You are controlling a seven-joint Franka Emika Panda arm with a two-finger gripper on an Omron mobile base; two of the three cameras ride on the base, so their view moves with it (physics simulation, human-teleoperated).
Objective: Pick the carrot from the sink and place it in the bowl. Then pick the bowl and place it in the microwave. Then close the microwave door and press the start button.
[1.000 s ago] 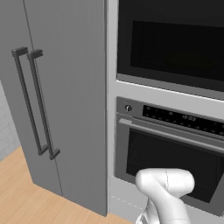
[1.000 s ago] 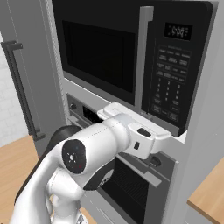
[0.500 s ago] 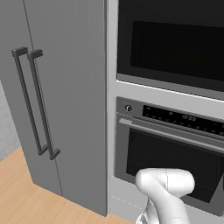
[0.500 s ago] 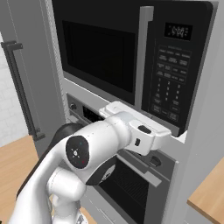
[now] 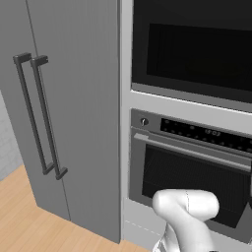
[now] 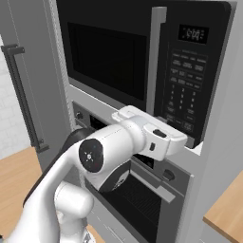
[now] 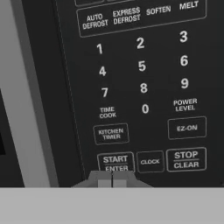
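Your gripper [image 7: 112,179] is clenched, the two fingertips [image 7: 104,178] pressed together with nothing between them, acting as a single blunt point. In the hand view that point sits at the lower edge of the START/ENTER key [image 7: 115,162], which lies directly ahead of the tips and just above them. I cannot tell whether the tips touch the panel or stand just off it.

The relation your next move turns on: the key is a wide, short rectangle, its long axis running across the fingers. CLOCK [image 7: 150,161] adjoins it on one side and STOP/CLEAR [image 7: 186,159] lies beyond that; KITCHEN TIMER [image 7: 110,134] sits above. My judgement is that a straight push along the finger axis, with a slight rise toward the key's middle, lands cleanly; drift toward CLOCK is the risk.

In the right base view the door [image 6: 111,57] of the microwave [image 6: 190,71] stands shut, so the bowl and carrot cannot be seen; they are presumably inside. The hand reaches the lower part of the keypad [image 6: 182,102], above the oven [image 6: 137,194].
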